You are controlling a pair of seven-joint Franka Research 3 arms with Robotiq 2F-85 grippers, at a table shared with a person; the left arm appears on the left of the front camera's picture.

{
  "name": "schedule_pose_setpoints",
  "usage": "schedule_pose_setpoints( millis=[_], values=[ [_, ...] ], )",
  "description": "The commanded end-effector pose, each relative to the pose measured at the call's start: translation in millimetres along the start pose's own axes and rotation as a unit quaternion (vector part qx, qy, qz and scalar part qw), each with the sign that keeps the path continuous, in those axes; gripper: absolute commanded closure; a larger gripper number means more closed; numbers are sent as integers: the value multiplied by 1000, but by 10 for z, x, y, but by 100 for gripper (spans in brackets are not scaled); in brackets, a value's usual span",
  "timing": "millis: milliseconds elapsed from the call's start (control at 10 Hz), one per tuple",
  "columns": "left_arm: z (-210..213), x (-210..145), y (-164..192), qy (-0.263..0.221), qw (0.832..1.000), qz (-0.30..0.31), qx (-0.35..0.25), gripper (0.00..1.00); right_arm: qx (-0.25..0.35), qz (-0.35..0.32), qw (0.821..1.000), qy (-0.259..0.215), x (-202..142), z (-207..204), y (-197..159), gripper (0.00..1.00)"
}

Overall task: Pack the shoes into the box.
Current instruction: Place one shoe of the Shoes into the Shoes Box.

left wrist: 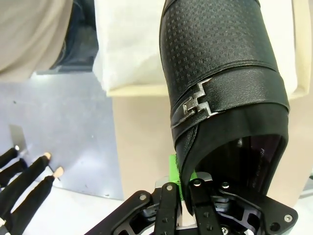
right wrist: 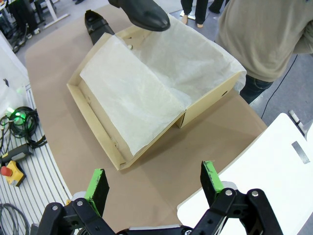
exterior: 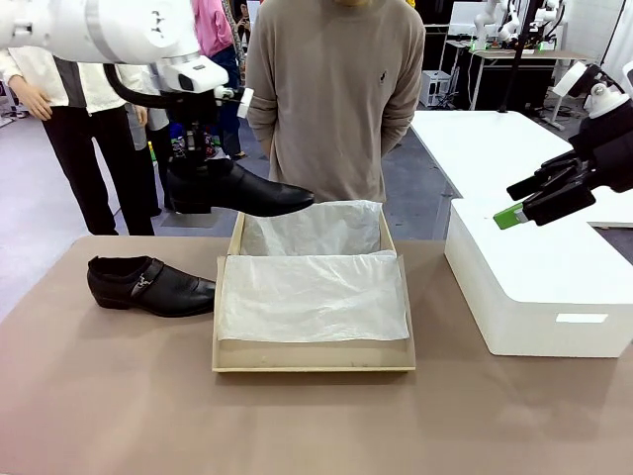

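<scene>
Brown table (exterior: 119, 396) under you, and you've got one shoe (exterior: 237, 190) in the air. Your left gripper (left wrist: 183, 188) is clamped on the thin rim at its heel end, so the long body and toe jut out sideways from that pinch. The shoe hangs above the far-left corner of the box (exterior: 315, 364), toe pointing over the box's far wall.

Watch that hold. You're pinching one edge of leather with all the weight out front, so I'd expect the toe to droop or the shoe to twist if you swing fast. If you come down as you stand, the toe or sole could clip the left wall and shove the box along the table.

The box lies open with no shoe inside, the deeper half on the far side and a flatter half toward you. White tissue paper (exterior: 312, 297) drapes loosely across both halves. It could bunch under the sole, or hide which half you're lowering into.

The second shoe (exterior: 148, 285) waits on the table just left of the box. Your right gripper (right wrist: 154, 181) is spread wide and empty, hovering over the white block (exterior: 534, 287). A person (exterior: 336, 89) stands close behind the box, so keep your swing short.
</scene>
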State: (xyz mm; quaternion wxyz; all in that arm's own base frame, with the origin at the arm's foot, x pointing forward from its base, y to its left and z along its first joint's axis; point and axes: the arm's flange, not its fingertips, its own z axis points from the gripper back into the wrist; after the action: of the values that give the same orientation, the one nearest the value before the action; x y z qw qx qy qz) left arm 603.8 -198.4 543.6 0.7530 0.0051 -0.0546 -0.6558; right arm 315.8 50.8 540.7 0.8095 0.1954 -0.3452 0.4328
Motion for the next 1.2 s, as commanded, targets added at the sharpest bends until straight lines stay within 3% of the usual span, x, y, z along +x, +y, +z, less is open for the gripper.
schedule_pose_setpoints(
  millis=[0,400,1100],
  values=[
    [33,299,163,9,1000,9,-8,100,5,4,1000,-8,14,-10,-9,0],
    [-223,802,276,7,999,32,10,100,5,4,1000,-8,14,-10,-9,0],
    [-724,1095,224,-4,999,26,-19,100,5,4,1000,-8,14,-10,-9,0]
  ],
)
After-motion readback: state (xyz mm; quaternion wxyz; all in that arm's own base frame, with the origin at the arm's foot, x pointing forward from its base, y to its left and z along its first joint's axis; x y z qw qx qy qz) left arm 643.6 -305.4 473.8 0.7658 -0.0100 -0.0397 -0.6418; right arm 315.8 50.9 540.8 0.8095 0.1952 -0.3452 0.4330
